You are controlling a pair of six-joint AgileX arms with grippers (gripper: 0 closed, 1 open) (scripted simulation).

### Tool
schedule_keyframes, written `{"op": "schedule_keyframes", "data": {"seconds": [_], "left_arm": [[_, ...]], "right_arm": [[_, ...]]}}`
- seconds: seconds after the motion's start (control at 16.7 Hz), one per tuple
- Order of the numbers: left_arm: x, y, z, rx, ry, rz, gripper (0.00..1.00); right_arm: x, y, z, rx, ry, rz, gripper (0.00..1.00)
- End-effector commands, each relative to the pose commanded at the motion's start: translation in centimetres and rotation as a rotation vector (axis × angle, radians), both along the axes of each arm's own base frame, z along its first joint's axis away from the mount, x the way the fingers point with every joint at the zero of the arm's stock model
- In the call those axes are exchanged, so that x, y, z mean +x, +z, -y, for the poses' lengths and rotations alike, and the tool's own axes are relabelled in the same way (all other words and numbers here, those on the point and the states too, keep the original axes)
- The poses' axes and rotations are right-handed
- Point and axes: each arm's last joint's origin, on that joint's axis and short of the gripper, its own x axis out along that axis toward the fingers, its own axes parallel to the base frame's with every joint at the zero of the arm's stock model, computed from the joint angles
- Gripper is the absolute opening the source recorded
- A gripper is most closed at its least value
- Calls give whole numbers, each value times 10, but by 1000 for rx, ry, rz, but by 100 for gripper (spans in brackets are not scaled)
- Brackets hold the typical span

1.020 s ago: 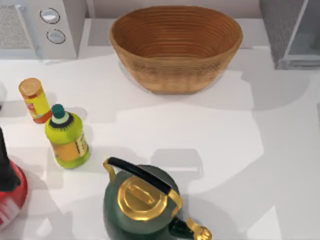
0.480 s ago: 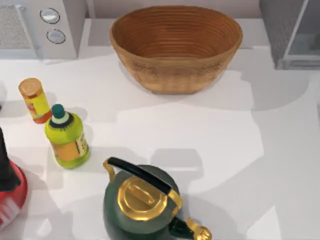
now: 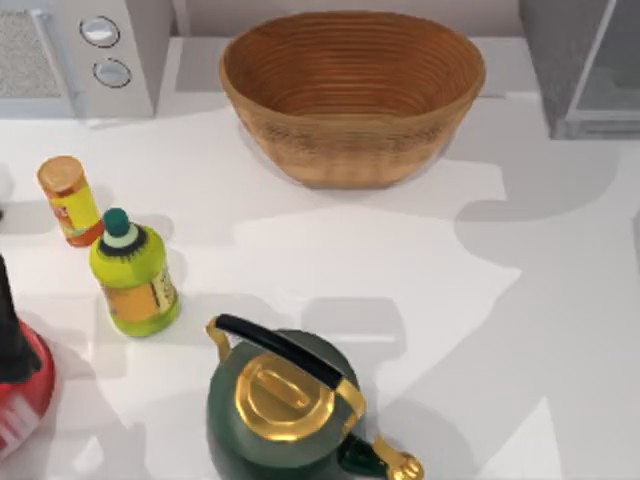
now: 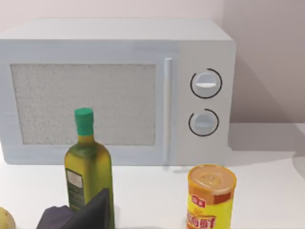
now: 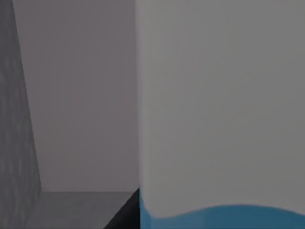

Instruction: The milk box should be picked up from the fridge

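The tall gable-top milk box, white above with a sky-blue band showing low on its face, stands upright and very close in front of the right wrist camera, inside the large dark-grey fridge that sits at about two o'clock on the white worktop in the top view. A grey inner wall and floor of the cabinet run beside the carton. Its long axis is vertical, so a sideways clamp across the body looks like the natural grip. By my judgement the right arm is the one at work, reaching into the fridge with the carton dead ahead and almost touching; whether the right jaws are apart or already clamped on the carton cannot be told. The left arm idles near nine o'clock, facing the light-grey appliance with two round knobs, an olive-green bottle and a yellow can. A dark part, probably of its gripper, shows low in that view; the state of its jaws cannot be told either.
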Motion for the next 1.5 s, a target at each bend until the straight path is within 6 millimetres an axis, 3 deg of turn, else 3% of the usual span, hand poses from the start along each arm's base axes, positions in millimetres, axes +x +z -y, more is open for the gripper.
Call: {"op": "schedule_keyframes", "data": {"seconds": [0.18, 0.36, 0.9, 1.26, 1.5], "left_arm": [[0, 0, 0, 0, 0, 0, 100], [0, 0, 0, 0, 0, 0, 100], [0, 0, 0, 0, 0, 0, 100], [0, 0, 0, 0, 0, 0, 100], [0, 0, 0, 0, 0, 0, 100]], "right_arm": [[-1, -2, 0, 2, 0, -4, 0], [-14, 0, 1, 1, 1, 1, 0], [-97, -3, -1, 3, 0, -7, 0], [-99, -4, -3, 6, 5, -10, 0], [-111, 8, -10, 5, 6, -18, 0]]}}
